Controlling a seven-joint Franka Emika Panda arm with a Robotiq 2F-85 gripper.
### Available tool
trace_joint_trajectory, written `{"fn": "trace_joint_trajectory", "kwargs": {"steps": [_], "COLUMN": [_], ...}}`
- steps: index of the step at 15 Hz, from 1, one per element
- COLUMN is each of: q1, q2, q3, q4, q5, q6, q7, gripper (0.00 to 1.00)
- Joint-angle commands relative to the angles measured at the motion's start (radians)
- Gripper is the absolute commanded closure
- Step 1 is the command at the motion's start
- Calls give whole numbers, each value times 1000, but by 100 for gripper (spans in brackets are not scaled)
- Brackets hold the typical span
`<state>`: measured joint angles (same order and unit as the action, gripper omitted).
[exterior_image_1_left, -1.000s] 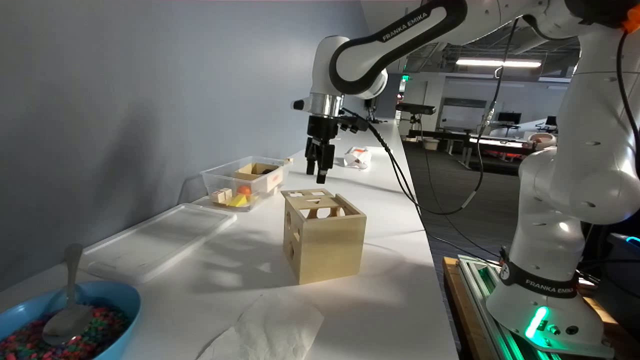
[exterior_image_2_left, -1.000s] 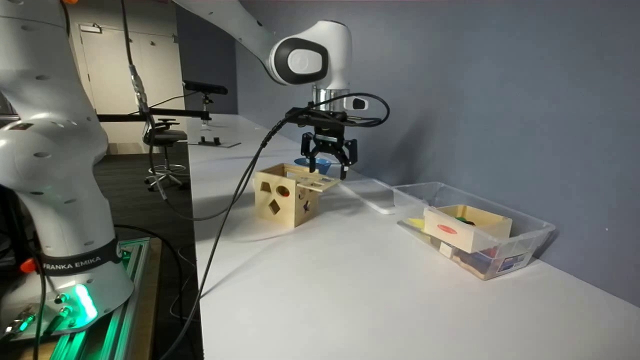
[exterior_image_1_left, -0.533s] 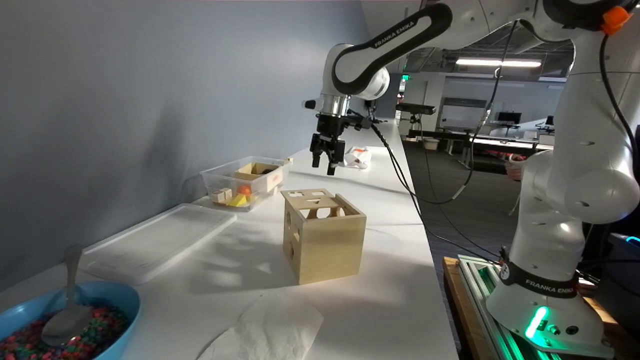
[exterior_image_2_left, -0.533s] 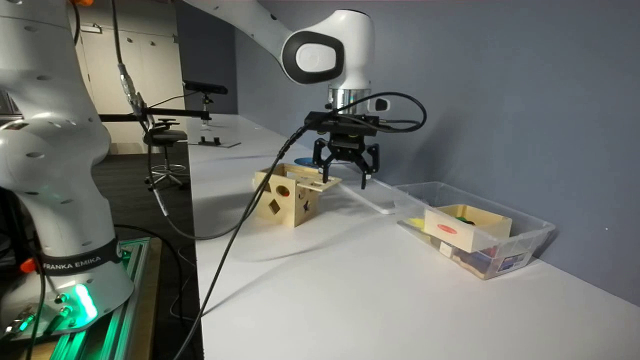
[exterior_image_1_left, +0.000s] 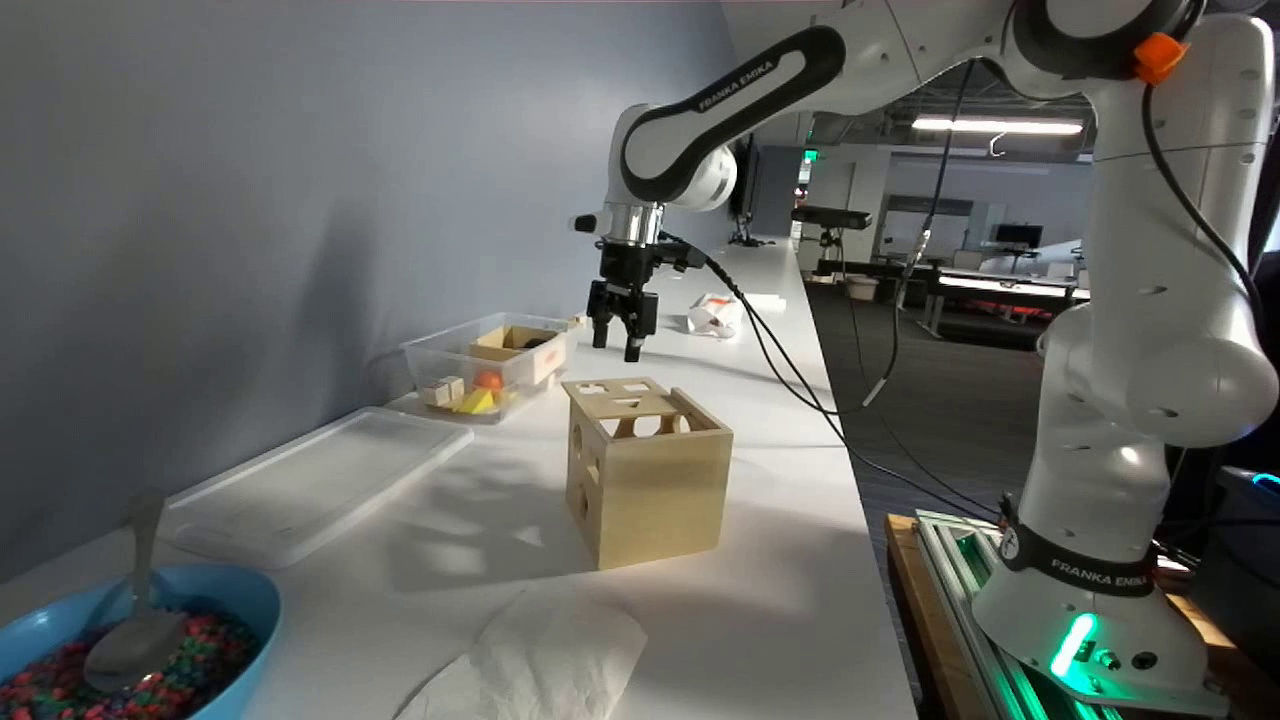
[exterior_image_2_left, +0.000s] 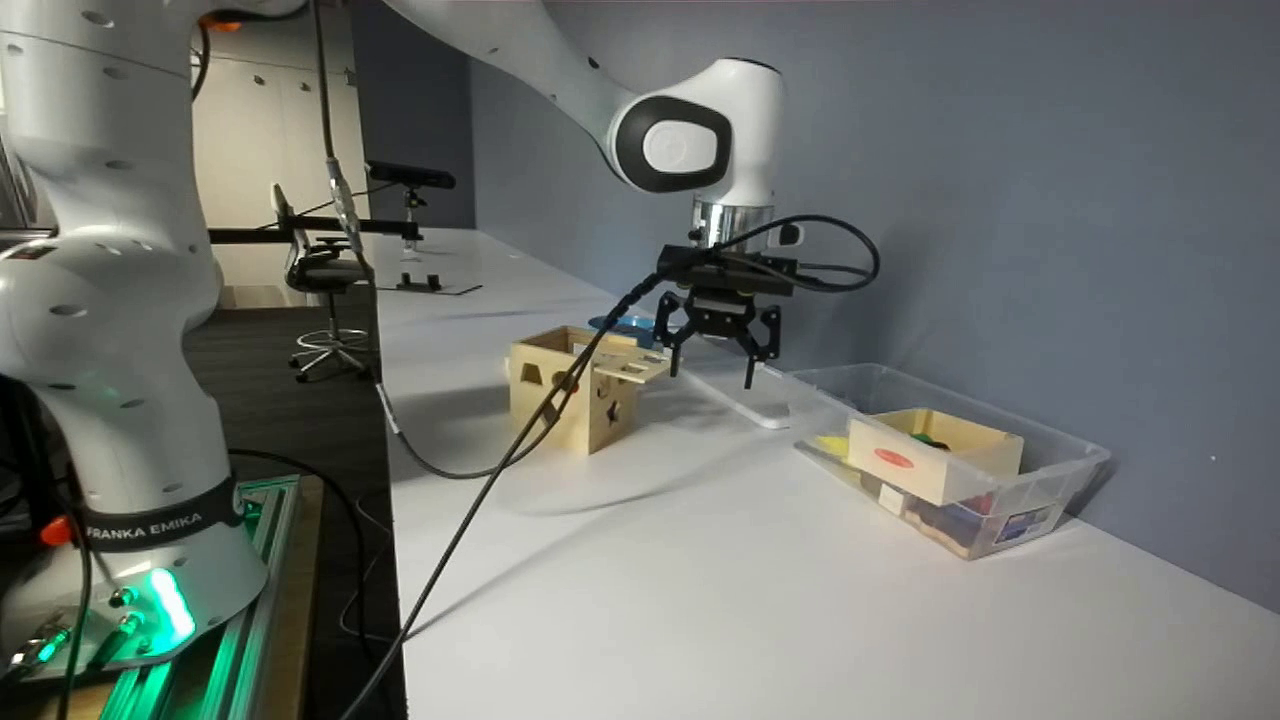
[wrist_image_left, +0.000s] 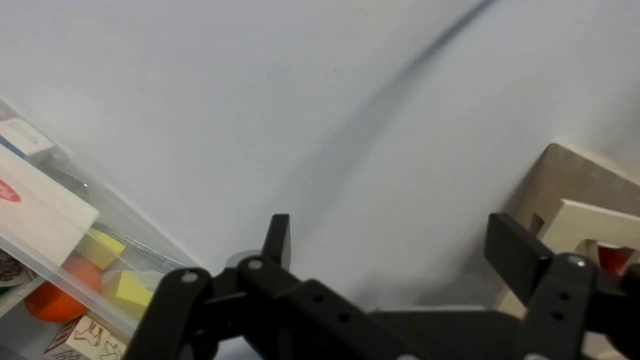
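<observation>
Wooden box (exterior_image_1_left: 660, 500) | lid (exterior_image_1_left: 612, 394) overhangs edge | gap to bin (exterior_image_2_left: 1050, 487) | claw (exterior_image_2_left: 711, 377) spread wide, empty

Pale wooden box (exterior_image_1_left: 660, 490) with shapes cut through two sides, upright on the worktop (exterior_image_2_left: 750, 610), its holed lid (exterior_image_1_left: 600, 404) jutting past one side, top part-open.

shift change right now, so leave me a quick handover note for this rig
Gripper: open, empty, over the counter between shape box and clear bin.
Things: shape box on the counter, its holed lid overhanging one side; yellow block and orange piece in the clear bin.
Done: holed lid partly open; something red shows inside.
Left: yellow block and orange piece, both ungripped.
</observation>
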<state>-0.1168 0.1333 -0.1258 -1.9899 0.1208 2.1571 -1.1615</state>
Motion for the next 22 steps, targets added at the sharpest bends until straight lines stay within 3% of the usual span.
{"fn": "trace_joint_trajectory", "kwargs": {"steps": [1, 10, 22], "q1": [-13, 1, 47], "q2": [78, 123, 65], "q3": [43, 83, 163], "q4": [97, 135, 67], "q5": [41, 34, 9], "q6": [-70, -131, -149], "q7": [-35, 194, 227], "gripper": [0, 0, 0]}}
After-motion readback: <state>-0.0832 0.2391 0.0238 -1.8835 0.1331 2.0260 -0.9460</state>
